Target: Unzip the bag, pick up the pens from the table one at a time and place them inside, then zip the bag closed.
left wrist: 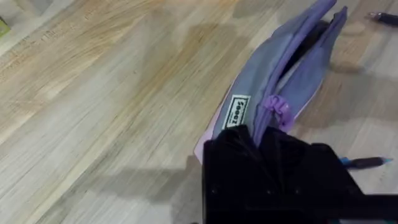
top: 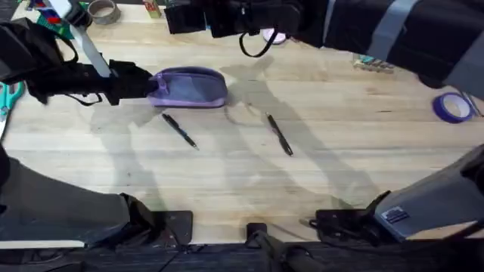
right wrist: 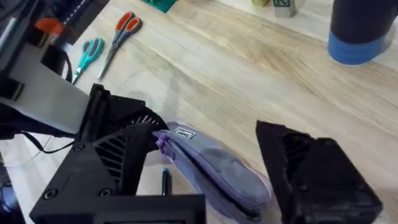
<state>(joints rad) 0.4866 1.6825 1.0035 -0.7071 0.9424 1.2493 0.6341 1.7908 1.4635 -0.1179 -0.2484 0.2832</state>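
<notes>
Open table (top: 249, 189) around both pens (top: 179, 130) (well apart) — bag (top: 193, 87) lies beyond.

- The surface (top: 318, 181) is pale wood in planks, its grain plain to see, with a smooth, low-sheen finish.
- The bag (top: 193, 87) is soft lavender cloth, matt and lightly creased, with a small white label (left wrist: 237, 112) sewn on near its zipper pull (left wrist: 278, 111), which looks like purple plastic or cord.
- The two pens (top: 180, 131) in front of the bag are thin black plastic, slightly glossy.
- The left pincer (left wrist: 255, 146) at the bag's end is matt black plastic.
- The scissors (right wrist: 119, 34) beyond the bag have glossy orange plastic handles and bare metal blades.
</notes>
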